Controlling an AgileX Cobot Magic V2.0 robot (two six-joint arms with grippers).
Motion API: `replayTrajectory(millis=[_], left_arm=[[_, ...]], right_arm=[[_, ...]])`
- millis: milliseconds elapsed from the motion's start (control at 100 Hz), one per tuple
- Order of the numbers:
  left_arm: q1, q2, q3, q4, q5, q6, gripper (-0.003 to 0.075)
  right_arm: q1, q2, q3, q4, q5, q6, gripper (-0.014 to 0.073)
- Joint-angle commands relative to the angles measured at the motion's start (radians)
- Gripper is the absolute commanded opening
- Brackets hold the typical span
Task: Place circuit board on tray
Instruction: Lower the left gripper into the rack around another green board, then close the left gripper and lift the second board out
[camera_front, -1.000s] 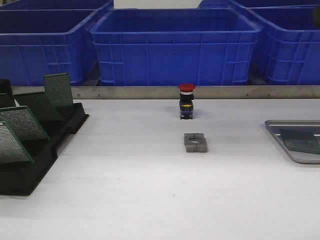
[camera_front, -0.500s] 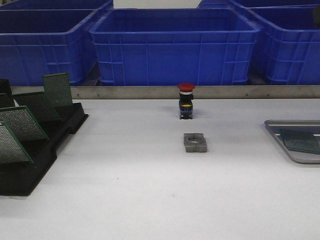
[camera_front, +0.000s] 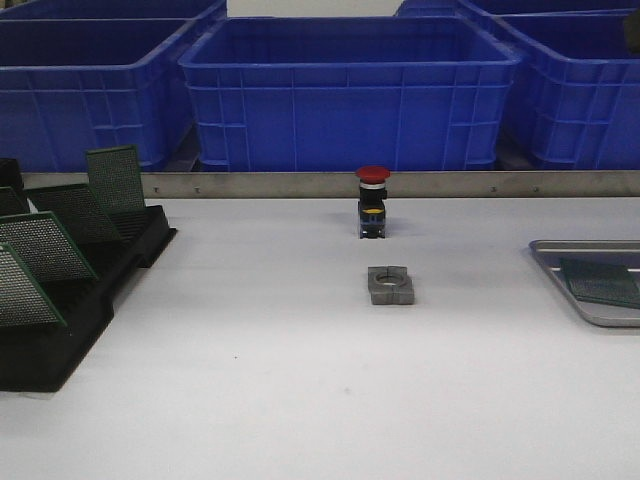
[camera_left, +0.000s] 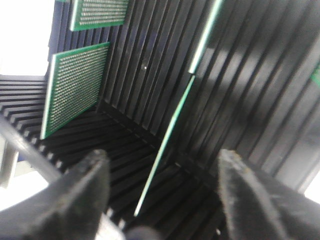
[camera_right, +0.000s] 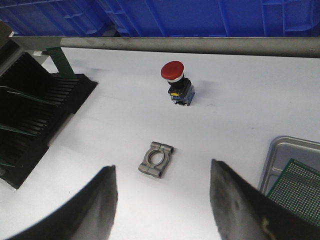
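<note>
Hovering released over the rack, left end effector straddled an edge-on circuit board; next it should close and carry it to the tray, far right of the bench.

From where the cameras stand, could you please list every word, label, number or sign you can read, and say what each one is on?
No text can be read in any view.
The push button has a small yellow patch on its body, too small to tell whether it carries writing.
The circuit boards in the black rack and the circuit board on the tray show only hole grids.
The blue bins and the metal clamp are unmarked.
</note>
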Motion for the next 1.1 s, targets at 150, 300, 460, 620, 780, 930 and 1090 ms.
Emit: replayTrajectory(millis=[150, 300, 460, 620, 780, 930, 1090], left_arm=[[0.004, 0.004, -0.028, -0.009, -0.059, -0.002, 0.0253], [0.004, 0.004, -0.028, -0.009, -0.081, -0.002, 0.013], [0.004, -0.011, -0.028, 0.009, -0.08, -0.002, 0.0034], [0.004, -0.081, -0.028, 0.043, -0.078, -0.002, -0.002], [0.004, -0.188, -0.028, 0.042, -0.076, -0.002, -0.002], [0.004, -0.292, -0.028, -0.023, -0.038, -0.002, -0.002], [0.004, -0.385, -0.028, -0.249, 0.033, -0.002, -0.002]], right_arm=[[-0.007, -0.024, -0.021, 0.048, 0.017, -0.012, 0.0431], [-0.007, -0.024, -0.021, 0.048, 0.013, -0.012, 0.0431], [-0.007, -0.024, -0.021, 0.048, 0.009, -0.012, 0.0431], [-0.007, -0.024, -0.021, 0.048, -0.005, -0.012, 0.0431], [-0.007, -0.024, -0.021, 0.048, -0.007, -0.012, 0.0431], [-0.007, -0.024, -0.021, 0.048, -0.002, -0.012, 0.0431], [-0.007, -0.024, -0.021, 0.048, 0.021, -0.012, 0.0431]])
